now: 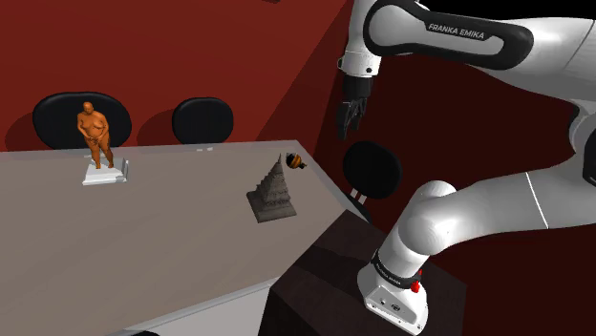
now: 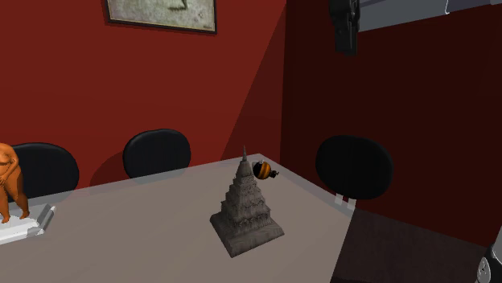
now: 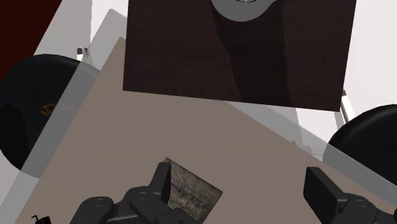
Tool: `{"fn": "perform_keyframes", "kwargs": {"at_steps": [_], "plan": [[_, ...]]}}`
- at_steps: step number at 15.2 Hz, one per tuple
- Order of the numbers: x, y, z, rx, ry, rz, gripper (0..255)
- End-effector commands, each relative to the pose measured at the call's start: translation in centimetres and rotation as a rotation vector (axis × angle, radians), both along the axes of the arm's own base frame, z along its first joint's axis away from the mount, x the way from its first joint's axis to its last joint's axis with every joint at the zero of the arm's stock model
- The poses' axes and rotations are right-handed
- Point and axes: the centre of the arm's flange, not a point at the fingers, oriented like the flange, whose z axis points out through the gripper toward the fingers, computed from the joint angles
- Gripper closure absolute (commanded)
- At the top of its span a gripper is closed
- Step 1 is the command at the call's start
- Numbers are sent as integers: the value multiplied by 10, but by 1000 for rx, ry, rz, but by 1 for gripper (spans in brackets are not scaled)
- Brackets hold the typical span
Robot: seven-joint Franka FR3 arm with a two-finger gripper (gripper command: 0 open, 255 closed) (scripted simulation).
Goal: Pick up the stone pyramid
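Gripper (image 1: 346, 126) — wide apart, empty

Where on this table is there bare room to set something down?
The widest bare patch of the table lies between the figurine and the pyramid, running to the near edge. It is crowded only at the far corner, where a small striped thing sits close behind the pyramid.

White lettering, FRANKA EMIKA, is running along the dark band on the arm's upper link (image 1: 457, 34) in the shoulder view, slanting slightly down toward that view's right.
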Motion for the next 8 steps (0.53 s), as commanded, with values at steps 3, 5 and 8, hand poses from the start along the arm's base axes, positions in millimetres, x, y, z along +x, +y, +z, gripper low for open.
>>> {"fn": "perform_keyframes", "kwargs": {"at_steps": [3,5,8], "plan": [[14,-11,-19,2,0,61,0],[29,-21,-38,4,0,122,0],[51,-34,-66,7,0,214,0]]}}
